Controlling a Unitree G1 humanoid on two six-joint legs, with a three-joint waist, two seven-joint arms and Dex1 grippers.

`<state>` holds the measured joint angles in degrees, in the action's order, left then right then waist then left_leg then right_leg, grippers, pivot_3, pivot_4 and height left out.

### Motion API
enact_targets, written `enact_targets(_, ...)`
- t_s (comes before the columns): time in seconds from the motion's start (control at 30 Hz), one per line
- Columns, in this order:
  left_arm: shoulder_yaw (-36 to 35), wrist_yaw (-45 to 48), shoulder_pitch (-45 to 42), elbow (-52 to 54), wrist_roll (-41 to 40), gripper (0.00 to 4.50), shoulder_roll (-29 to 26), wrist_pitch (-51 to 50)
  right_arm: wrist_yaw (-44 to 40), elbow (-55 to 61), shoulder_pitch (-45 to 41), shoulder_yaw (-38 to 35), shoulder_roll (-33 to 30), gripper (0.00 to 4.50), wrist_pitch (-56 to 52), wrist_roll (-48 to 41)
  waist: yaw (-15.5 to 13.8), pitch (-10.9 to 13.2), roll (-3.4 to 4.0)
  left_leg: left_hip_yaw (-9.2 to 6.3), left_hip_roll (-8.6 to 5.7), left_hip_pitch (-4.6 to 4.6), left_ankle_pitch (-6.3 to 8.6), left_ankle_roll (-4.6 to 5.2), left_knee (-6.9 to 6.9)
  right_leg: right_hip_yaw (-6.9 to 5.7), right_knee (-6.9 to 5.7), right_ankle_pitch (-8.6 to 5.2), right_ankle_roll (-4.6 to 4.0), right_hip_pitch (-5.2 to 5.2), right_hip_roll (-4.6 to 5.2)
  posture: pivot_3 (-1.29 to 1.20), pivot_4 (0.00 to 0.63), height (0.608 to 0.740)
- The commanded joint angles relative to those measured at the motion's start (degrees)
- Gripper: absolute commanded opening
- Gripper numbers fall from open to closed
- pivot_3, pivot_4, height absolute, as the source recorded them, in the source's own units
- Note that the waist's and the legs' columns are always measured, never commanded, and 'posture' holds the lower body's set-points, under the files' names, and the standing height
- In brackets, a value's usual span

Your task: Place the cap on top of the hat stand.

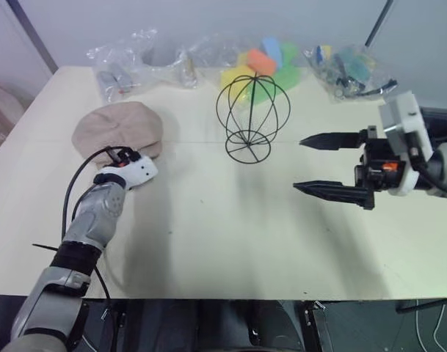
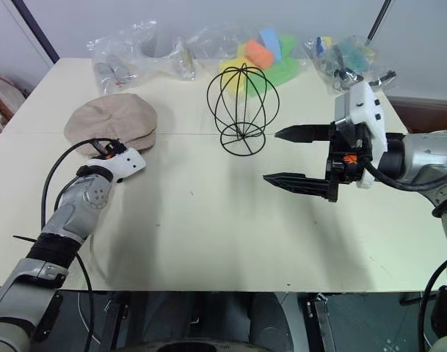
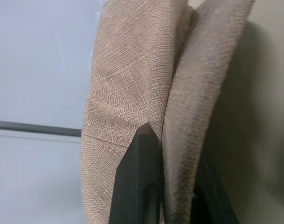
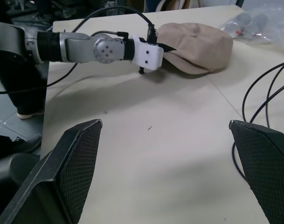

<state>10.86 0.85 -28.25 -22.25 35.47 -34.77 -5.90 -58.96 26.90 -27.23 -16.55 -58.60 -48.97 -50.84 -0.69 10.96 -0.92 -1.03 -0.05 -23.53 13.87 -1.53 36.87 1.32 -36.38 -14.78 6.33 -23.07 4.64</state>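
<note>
My left gripper (image 3: 172, 186) has its fingers pinched on the brim of one soft beige fabric cap (image 1: 119, 130) on the tabletop (image 1: 208, 235). My right gripper (image 1: 318, 165) hovers, fingers wide apart, empty, beside one black wire globe-shaped hat stand (image 1: 251, 117).

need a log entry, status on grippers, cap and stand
Left gripper shut on the cap brim, cap on table. Right gripper open, empty, beside the hat stand. Stand bare, nothing between.
</note>
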Motion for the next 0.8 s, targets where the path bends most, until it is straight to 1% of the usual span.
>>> enact_targets(0.03,-2.2,-0.1,-0.7,3.2,-0.9,0.05,-0.8,-0.6,-0.2,0.0,0.5,-2.6,-2.1,4.50,1.7,1.0,0.0,0.0,0.00,0.00,0.00,0.00,0.00,0.00,0.02,0.00,0.00,0.00,0.00,0.00,0.00,0.00,0.150,0.740)
enact_targets(0.23,-6.1,1.4,-4.6,13.5,-4.9,0.05,-1.2,2.8,0.9,-1.7,1.2,-5.8,-4.3,4.50,-0.5,-0.6,-0.2,0.0,-0.04,-0.09,0.01,-0.16,0.00,0.00,0.11,-0.06,0.00,0.01,0.01,-0.05,0.01,0.00,0.150,0.740)
enact_targets(0.33,-5.4,3.5,-10.3,17.0,-6.6,0.05,-1.0,7.3,0.6,-1.4,2.5,-8.7,-5.5,4.50,0.1,0.0,-0.4,0.0,-0.05,-0.35,-0.03,-0.55,0.00,0.00,0.33,-0.28,0.01,0.05,0.07,-0.20,0.01,0.00,0.150,0.740)
enact_targets(0.43,-2.3,6.0,-16.7,19.0,-7.0,0.05,0.0,14.1,1.3,-1.7,4.0,-11.9,-6.0,4.50,-0.7,-0.6,-0.4,0.0,-0.05,-0.37,-0.12,-0.79,0.00,0.00,0.44,-0.27,0.08,0.13,0.20,-0.29,0.03,0.00,0.150,0.740)
enact_targets(0.53,1.0,8.3,-20.4,19.8,-6.6,0.05,2.4,18.6,2.7,-1.3,5.5,-13.8,-5.9,4.50,-1.0,-0.7,-0.1,0.0,-0.04,-0.31,-0.18,-0.80,0.01,0.03,0.44,-0.23,0.15,0.16,0.26,-0.27,0.05,0.00,0.150,0.740)
enact_targets(0.7,5.0,10.2,-21.3,18.4,-5.3,0.05,6.0,23.0,4.6,1.4,8.8,-16.2,-5.1,4.50,-1.7,-1.8,0.3,0.0,-0.02,-0.28,-0.17,-0.74,0.00,0.05,0.43,-0.22,0.10,0.17,0.27,-0.29,0.00,0.00,0.150,0.740)
enact_targets(0.8,8.8,11.3,-21.5,14.6,-2.9,0.05,7.8,24.3,5.9,2.5,10.1,-17.1,-4.8,4.50,-1.9,-2.5,0.3,0.0,-0.02,-0.29,-0.15,-0.72,0.00,0.05,0.43,-0.22,0.06,0.16,0.27,-0.30,-0.03,0.00,0.150,0.740)
